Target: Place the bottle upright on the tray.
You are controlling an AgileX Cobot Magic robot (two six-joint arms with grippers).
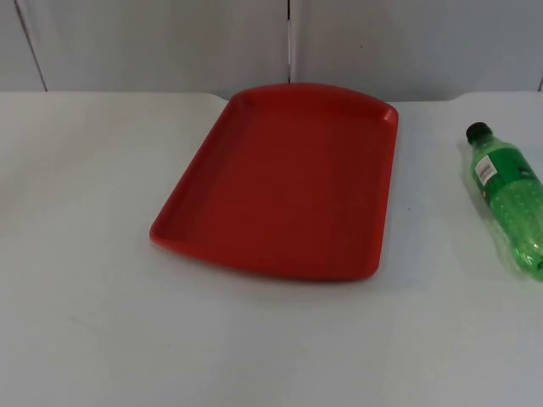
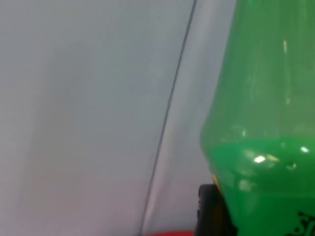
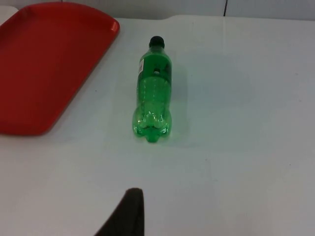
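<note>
White surface (image 1: pixel 102 322) runs back to a grey partition wall (image 1: pixel 153 42). On it I see a red rectangular plastic tray (image 1: pixel 182 222), lying flat with nothing in it. To its right, apart from it, a green plastic bottle with a black cap (image 1: pixel 509 199) lies on its side, cap toward the wall. The right tool (image 3: pixel 127 216) hangs over the surface near the bottle's base, not touching it. The left tool (image 2: pixel 211 211) holds a green bottle up in the air. The left tool is clenched; I cannot tell whether the right one is clenched or released.
</note>
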